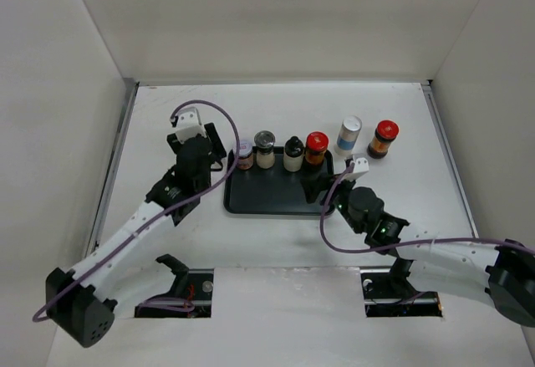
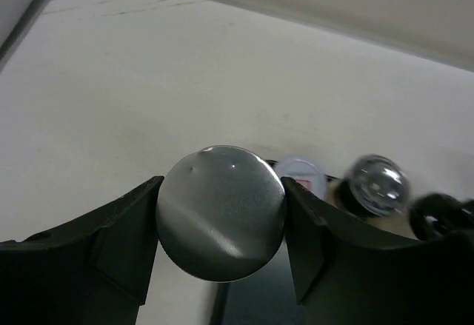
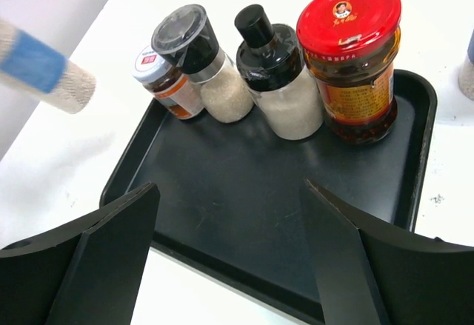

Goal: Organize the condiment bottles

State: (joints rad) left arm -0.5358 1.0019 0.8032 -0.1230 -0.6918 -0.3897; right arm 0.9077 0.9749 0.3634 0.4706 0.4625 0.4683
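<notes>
My left gripper [image 2: 221, 185] is shut on a silver-topped white cylinder [image 2: 221, 225], held at the left edge of the black tray [image 1: 251, 200]. Its blue-labelled body shows tilted in the right wrist view [image 3: 46, 67]. In the top view the left gripper [image 1: 217, 156] hides this cylinder. Along the tray's back stand a small white-lidded jar [image 3: 164, 82], a grey-lidded shaker [image 3: 204, 62], a black-capped bottle [image 3: 278, 73] and a red-capped dark jar [image 3: 354, 55]. My right gripper [image 3: 229, 186] is open and empty over the tray's right end, shown in the top view [image 1: 322, 185].
A second silver-topped white cylinder [image 1: 350, 133] and a second red-capped dark jar [image 1: 384, 139] stand on the table right of the tray. White walls enclose the table on the left, back and right.
</notes>
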